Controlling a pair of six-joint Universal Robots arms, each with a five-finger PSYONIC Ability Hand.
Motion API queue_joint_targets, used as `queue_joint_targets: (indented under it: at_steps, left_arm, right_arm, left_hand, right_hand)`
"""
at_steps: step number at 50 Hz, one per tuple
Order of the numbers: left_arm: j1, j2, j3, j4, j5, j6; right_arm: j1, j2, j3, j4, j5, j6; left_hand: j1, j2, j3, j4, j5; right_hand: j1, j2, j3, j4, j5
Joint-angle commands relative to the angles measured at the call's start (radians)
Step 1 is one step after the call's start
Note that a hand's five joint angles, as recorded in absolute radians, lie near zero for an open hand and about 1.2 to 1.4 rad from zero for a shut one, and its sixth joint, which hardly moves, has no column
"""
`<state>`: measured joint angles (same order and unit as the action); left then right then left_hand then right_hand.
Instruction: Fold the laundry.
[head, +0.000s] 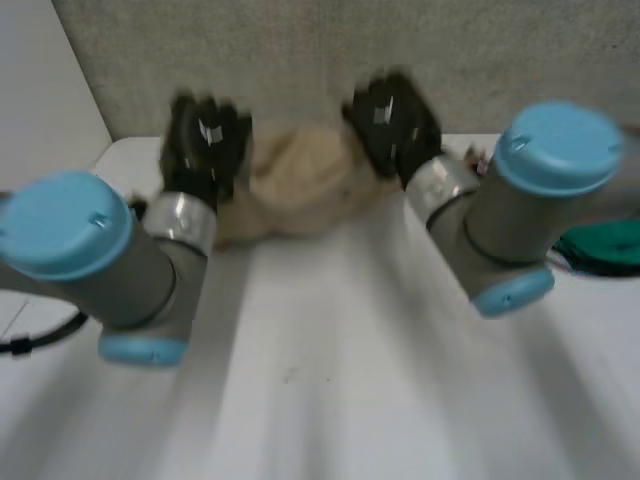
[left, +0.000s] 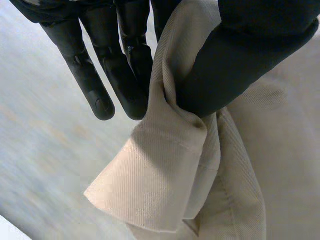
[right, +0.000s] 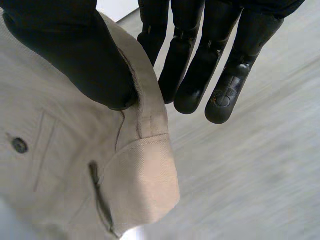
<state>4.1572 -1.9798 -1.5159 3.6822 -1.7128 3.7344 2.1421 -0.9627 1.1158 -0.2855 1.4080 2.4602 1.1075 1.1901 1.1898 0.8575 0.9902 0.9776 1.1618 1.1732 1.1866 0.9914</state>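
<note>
While the beige garment (head: 300, 190) is held up in the air over the white table (head: 330, 380), between the arms, we note the left hand (head: 205, 140) pinching a hemmed edge between thumb and fingers. The right hand (head: 395, 125) likewise pinches a banded corner near the pocket button (right: 20, 145). A green cloth (head: 605, 245) lies at the table's right

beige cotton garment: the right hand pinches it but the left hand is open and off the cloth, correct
Not quite. The left hand is shut on the beige cotton garment too: the left wrist view shows its thumb pressing a hemmed edge of the cloth against its fingers. The right hand does pinch the garment, as you say.
</note>
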Motion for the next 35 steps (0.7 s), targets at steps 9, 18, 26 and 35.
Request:
queue_joint_targets:
  at_steps: [9,18,26,35]
  left_arm:
    - [-0.071,-0.031,-0.079,-0.24,-0.024,-0.016]
    - [-0.048,0.108,-0.155,-0.356,-0.022,-0.131]
    - [-0.019,0.205,-0.23,-0.467,-0.022,-0.378]
    - [0.049,0.245,-0.29,-0.604,-0.011,-0.514]
  right_arm:
    - [-0.007,0.01,0.11,0.327,0.172,0.051]
    - [-0.013,-0.08,0.231,0.328,0.164,0.215]
    - [-0.011,-0.082,0.282,0.328,0.166,0.269]
    - [-0.014,-0.082,0.303,0.327,0.158,0.272]
  left_hand:
    - [-0.157,-0.239,-0.239,0.093,-0.214]
    - [-0.929,-1.012,-1.011,-0.679,-0.986]
    - [-0.891,-0.974,-0.973,-0.641,-0.948]
    - [-0.484,-0.566,-0.566,-0.234,-0.541]
  right_hand:
    - [0.419,0.234,0.223,0.21,0.23]
    - [0.419,0.234,0.223,0.21,0.23]
    - [0.419,0.234,0.223,0.21,0.23]
    - [0.419,0.234,0.223,0.21,0.23]
